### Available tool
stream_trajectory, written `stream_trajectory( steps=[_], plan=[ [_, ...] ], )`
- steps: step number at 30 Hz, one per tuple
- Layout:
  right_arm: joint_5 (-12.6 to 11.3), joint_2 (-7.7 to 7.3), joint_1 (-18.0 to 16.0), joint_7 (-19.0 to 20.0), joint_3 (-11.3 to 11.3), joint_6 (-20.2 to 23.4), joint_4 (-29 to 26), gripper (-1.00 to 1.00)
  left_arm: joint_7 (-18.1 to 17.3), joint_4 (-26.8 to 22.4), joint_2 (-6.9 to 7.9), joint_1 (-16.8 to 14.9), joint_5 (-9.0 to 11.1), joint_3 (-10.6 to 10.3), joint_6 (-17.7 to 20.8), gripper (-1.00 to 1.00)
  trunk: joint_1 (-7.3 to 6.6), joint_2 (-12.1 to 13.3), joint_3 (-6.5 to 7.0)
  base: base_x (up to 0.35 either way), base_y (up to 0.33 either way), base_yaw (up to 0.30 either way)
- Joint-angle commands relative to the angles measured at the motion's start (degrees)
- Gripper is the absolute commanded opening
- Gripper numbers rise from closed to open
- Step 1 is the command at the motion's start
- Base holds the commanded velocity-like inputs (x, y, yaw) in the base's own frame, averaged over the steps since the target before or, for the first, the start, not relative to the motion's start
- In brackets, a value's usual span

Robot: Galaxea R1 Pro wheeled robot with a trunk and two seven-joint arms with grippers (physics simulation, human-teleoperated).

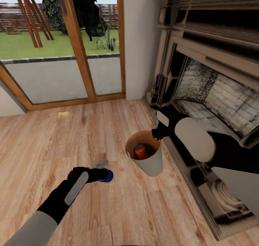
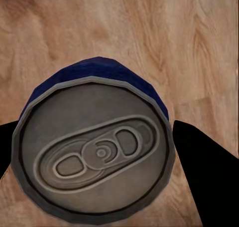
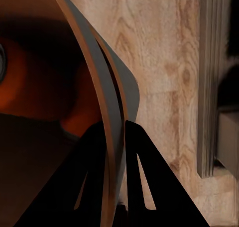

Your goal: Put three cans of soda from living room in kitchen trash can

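**Blue can in left jaws; bin rim in right**

Head view: left gripper (image 1: 102,174), lower left, clamps the blue soda can (image 1: 107,175). Right gripper (image 1: 157,133) pinches the trash can (image 1: 151,163) rim at centre; an orange can (image 1: 140,151) lies inside.

Left wrist view: silver-topped blue can between both fingers (image 2: 206,167).

Right wrist view: fingers closed across the bin wall.

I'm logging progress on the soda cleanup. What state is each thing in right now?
Blue can: clamped in the left gripper, held over the wood floor.
Orange can: lying inside the trash can.
Trash can: tilted, rim pinched by the right gripper, off the floor.
Glass doors: closed.
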Motion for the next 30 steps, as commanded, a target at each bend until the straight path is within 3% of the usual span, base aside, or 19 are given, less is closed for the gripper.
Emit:
stream_trajectory(
  steps=[1,4,8,13,18,23,30],
  plan=[
    [-0.70,-0.01,0.49,-0.24,-0.65,0.00,-0.19,-1.00,0.29,-2.89,0.25,0.01,0.17,2.73,2.72,-1.00,-0.23,0.42,0.19,0.000,0.000,0.000],
    [-0.69,0.03,1.52,-2.17,-0.67,0.00,-0.54,-1.00,0.84,-10.86,0.64,-0.01,0.01,7.21,8.68,-1.00,-0.89,1.62,0.73,0.000,0.000,0.000],
    [-0.69,0.10,2.52,-2.94,-0.66,0.00,-0.65,-1.00,1.00,-13.96,0.69,-0.06,0.23,9.12,10.75,-1.00,-1.77,3.22,1.44,0.000,0.000,0.000],
    [-0.68,0.42,4.71,-3.19,-0.53,-1.85,-0.42,-1.00,1.00,-15.73,0.71,-0.07,0.35,9.89,13.34,-1.00,-2.86,5.23,2.34,0.000,0.000,0.000],
    [-0.80,0.60,7.34,-3.24,-0.44,-4.67,-0.04,-1.00,0.95,-19.01,0.47,-0.08,0.37,13.45,14.89,-1.00,-3.96,7.23,3.24,0.000,0.000,0.000],
    [-0.52,0.65,10.34,-3.35,-0.38,-8.68,0.06,-1.00,0.96,-20.39,0.48,-0.08,0.38,14.50,14.89,-1.00,-5.06,9.24,4.14,0.000,0.000,0.000],
    [1.84,0.80,13.53,-3.41,-0.29,-13.95,0.16,-1.00,0.97,-20.77,0.50,-0.08,0.33,14.44,14.89,-1.00,-6.60,12.05,5.39,0.000,0.000,0.000]
  ],
)
